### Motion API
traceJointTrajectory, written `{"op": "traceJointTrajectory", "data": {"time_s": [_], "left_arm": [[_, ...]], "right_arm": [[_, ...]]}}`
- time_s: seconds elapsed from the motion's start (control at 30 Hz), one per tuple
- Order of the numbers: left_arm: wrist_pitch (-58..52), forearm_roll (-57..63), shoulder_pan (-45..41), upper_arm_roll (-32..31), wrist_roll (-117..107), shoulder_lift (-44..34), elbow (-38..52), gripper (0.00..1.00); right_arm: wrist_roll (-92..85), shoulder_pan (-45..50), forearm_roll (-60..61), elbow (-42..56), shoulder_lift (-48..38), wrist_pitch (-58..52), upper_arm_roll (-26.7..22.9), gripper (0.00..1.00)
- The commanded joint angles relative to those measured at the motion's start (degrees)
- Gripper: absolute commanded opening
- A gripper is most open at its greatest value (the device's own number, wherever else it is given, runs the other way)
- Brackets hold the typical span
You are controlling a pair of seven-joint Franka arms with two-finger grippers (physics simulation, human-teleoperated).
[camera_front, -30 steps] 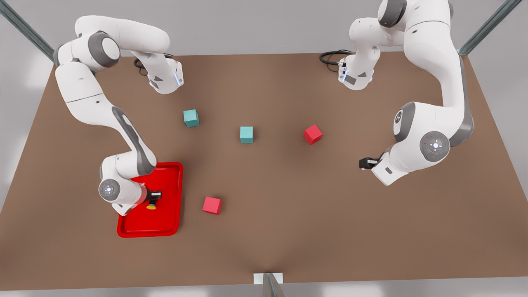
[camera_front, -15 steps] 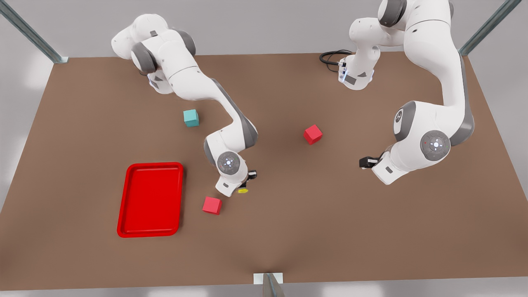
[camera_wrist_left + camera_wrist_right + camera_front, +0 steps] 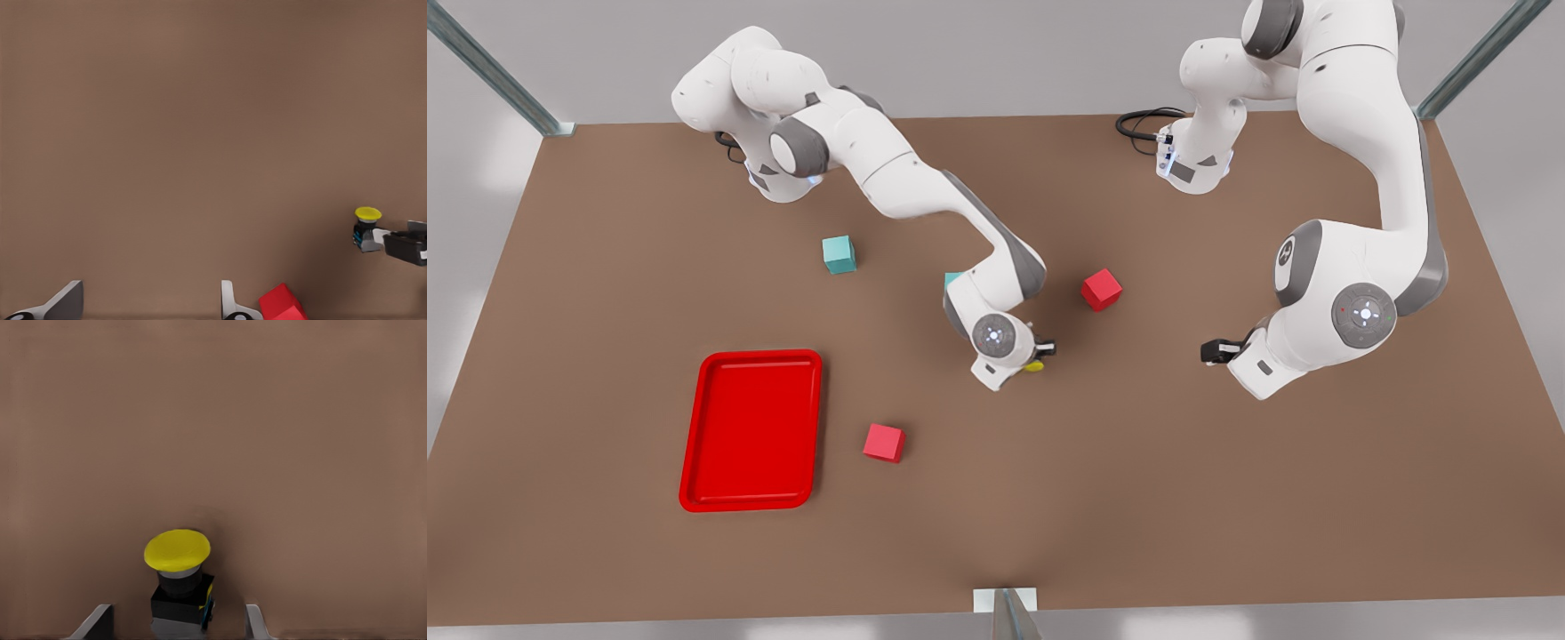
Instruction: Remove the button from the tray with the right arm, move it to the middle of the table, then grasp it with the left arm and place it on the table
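R pincer (image 3: 1042, 356) is open around button (image 3: 1034, 365) on brown table (image 3: 1138, 498).

This is a simulated robot test cell, not a lived-in room: a plain brown table (image 3: 1227, 498) stands against blank grey walls, framed by bare metal struts (image 3: 489, 67) at the corners. Two white arms (image 3: 907, 182) (image 3: 1369, 178) are mounted at its far edge with loose black cables (image 3: 1138, 123) at their bases. On the table lie only practice props, small red (image 3: 884, 442) and teal cubes (image 3: 838, 254) and a red tray (image 3: 694, 480).
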Motion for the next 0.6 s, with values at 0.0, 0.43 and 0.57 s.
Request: {"op": "traceJointTrajectory", "data": {"time_s": [0.0, 0.43, 0.57], "left_arm": [[0.1, -0.2, -2.5, -0.1, -4.3, 0.1, 1.2, 1.0], [4.2, 3.6, -25.2, 0.2, -71.3, 7.8, 4.1, 1.0], [13.9, 4.4, -26.0, -0.9, -70.4, 10.9, 2.1, 1.0]], "right_arm": [[8.4, 0.0, -3.1, -7.3, -8.3, -0.2, 0.3, 1.0], [-34.9, -48.5, -38.2, -33.9, -56.9, -24.6, 13.9, 1.0], [-34.2, -58.6, -39.4, -31.3, -57.6, -27.8, 25.6, 1.0]]}}
